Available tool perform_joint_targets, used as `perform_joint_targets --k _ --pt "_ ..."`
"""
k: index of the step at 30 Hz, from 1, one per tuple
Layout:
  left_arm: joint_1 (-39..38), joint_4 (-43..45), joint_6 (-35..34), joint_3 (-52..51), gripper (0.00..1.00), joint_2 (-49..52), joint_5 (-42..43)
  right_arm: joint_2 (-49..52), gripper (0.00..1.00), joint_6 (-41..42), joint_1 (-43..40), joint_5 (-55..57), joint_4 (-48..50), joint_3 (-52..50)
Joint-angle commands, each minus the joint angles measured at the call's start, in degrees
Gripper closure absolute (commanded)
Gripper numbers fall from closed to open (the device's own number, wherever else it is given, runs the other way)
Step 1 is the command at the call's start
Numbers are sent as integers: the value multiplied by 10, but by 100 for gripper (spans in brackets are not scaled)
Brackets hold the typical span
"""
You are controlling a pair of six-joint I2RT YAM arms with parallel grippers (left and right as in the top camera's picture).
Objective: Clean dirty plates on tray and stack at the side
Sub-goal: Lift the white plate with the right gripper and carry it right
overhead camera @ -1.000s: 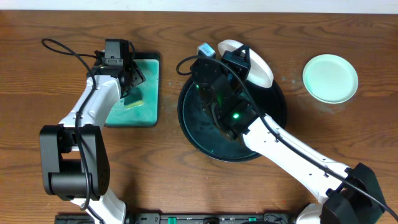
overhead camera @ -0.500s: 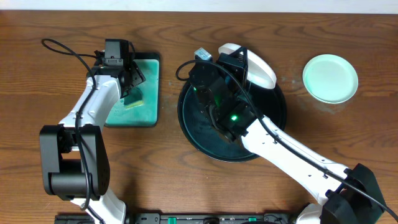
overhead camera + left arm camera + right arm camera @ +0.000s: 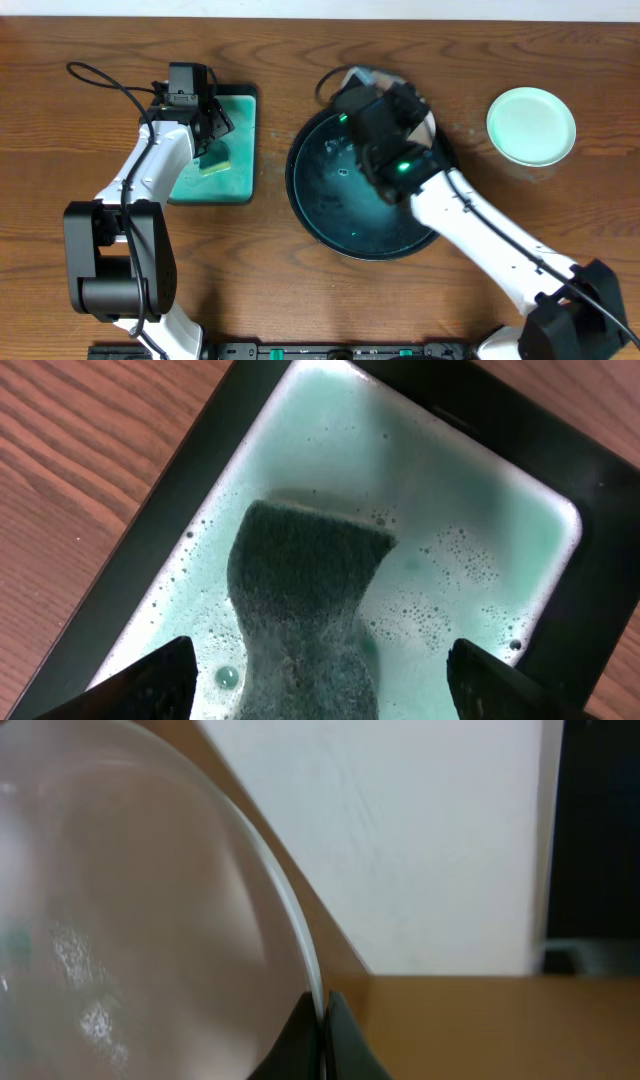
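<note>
Left gripper (image 3: 320, 678): jaws spread wide, one fingertip at the lower left of the wrist view and one at the lower right, straddling the sponge without gripping it.
Sponge (image 3: 305, 610): dark green, rough-textured, lying in the teal liquid; its lower end sits between the left fingertips.
Rectangular tray (image 3: 243, 100): black, upper left of the overhead view, filled with pale teal liquid (image 3: 470, 530) flecked with bubbles.
Right gripper (image 3: 322, 1018): jaws narrowed to a thin pinch, clamped on the rim of a plate at the bottom centre of the wrist view.
Held plate (image 3: 150, 920): pale, glossy, with faint wet specks; tilted, filling the left half of the right wrist view. In the overhead view it is mostly hidden under the right wrist, above the upper right rim of the round tray.
Round tray (image 3: 300, 205): large, black, raised rim, centre of the overhead view; its floor shows a teal sheen and scattered droplets.
Second plate (image 3: 531, 125): white tinted teal, lying flat on the table at the upper right, well apart from the round tray.
Table (image 3: 300, 300): dark-brown wood grain.
</note>
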Motion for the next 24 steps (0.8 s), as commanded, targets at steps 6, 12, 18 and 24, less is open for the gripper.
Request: perform_joint_targets --k 6,12,18,24 --pt "0 -2 1 2 20 -12 -7 -46 99 293 -204 -302 -71 6" --pt "0 -2 1 2 20 -12 -7 -25 99 460 -412 -561 -111 6" --pt "0 -2 1 2 20 -12 -7 31 99 560 -556 -621 -107 6" --pt "0 -2 1 2 20 -12 -7 109 99 618 -633 -621 -58 6"
